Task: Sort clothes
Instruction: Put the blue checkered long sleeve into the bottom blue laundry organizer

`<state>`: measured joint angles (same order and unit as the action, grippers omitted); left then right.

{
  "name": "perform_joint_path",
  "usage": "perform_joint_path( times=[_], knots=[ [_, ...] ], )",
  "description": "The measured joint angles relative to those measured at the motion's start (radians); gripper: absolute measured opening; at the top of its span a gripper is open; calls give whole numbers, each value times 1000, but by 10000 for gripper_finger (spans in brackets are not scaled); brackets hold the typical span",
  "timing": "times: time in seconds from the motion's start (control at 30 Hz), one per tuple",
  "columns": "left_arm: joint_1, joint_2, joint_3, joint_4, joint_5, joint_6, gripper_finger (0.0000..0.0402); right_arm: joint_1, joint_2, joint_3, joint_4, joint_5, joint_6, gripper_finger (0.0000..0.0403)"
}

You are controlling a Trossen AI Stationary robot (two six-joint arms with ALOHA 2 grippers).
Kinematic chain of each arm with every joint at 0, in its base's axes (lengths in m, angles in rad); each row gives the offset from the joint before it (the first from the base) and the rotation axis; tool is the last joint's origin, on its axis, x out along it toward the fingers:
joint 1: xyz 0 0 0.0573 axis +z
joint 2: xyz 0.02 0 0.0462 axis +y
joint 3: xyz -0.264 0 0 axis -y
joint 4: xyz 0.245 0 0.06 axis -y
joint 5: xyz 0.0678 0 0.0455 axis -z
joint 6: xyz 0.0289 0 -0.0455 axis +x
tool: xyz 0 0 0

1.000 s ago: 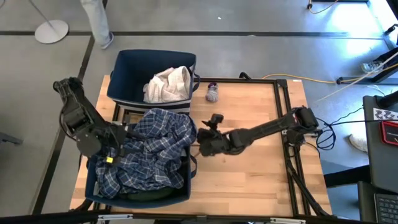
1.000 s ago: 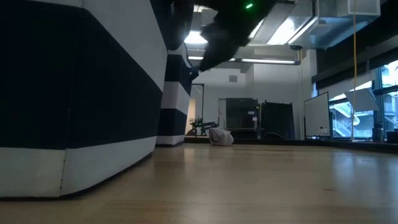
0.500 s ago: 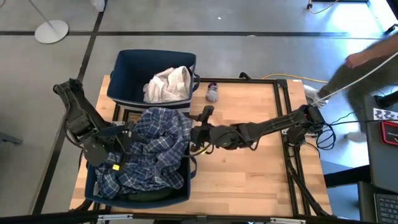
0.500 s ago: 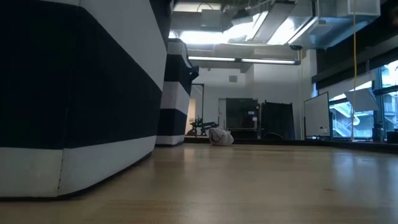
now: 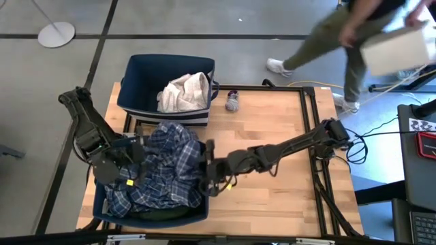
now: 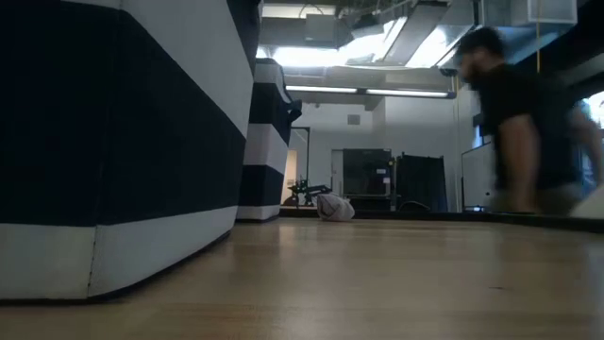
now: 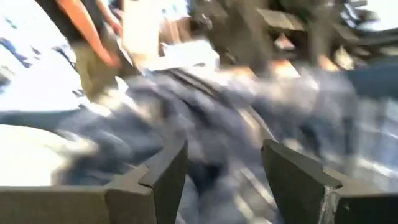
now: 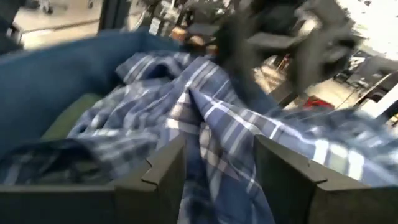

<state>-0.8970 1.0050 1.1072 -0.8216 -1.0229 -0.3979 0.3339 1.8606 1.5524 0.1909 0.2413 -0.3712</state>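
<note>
At the left of the high view, the left claw (image 5: 129, 163) is hovering over the blue plaid shirt (image 5: 163, 170), its fingers (image 7: 165, 171) standing apart with nothing between them. That crumpled shirt is lying heaped in the near navy fabric bin (image 5: 102, 204), at lower left of the frame, with a dark green garment (image 5: 163, 214) peeking out beneath its lower edge. Above it in the frame, the far navy fabric bin (image 5: 136, 68) is holding a bundled white-cream garment (image 5: 184, 92). Moving right, the right claw (image 5: 208, 178) is reaching in at the near bin's right wall, right at the shirt's edge; its wrist view is showing its fingers (image 8: 165, 171) spread open, plaid folds (image 8: 205, 124) lying just ahead of them, not gripped. Further right, near the top edge of the pale wooden desk (image 5: 272, 204), the small grey-purple sock (image 5: 233, 102) is lying alone, just beside the far bin. At upper right, a person (image 5: 340, 34) is walking past carrying a pale box (image 5: 398, 47).
</note>
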Motion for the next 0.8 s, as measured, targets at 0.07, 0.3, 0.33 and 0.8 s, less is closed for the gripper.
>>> perform_joint_path(
  times=[0.07,0.3,0.33,0.8],
  knots=[
    [0,1,0,39,-98,60,198,15,24,0,-2,6,-1,186],
    [66,12,-4,123,-237,235,198,33,49,4,0,37,11,186],
    [84,14,-4,124,-238,245,198,33,49,4,1,35,11,186],
    [175,221,-4,83,502,226,198,50,45,2,-6,65,6,186]
  ],
)
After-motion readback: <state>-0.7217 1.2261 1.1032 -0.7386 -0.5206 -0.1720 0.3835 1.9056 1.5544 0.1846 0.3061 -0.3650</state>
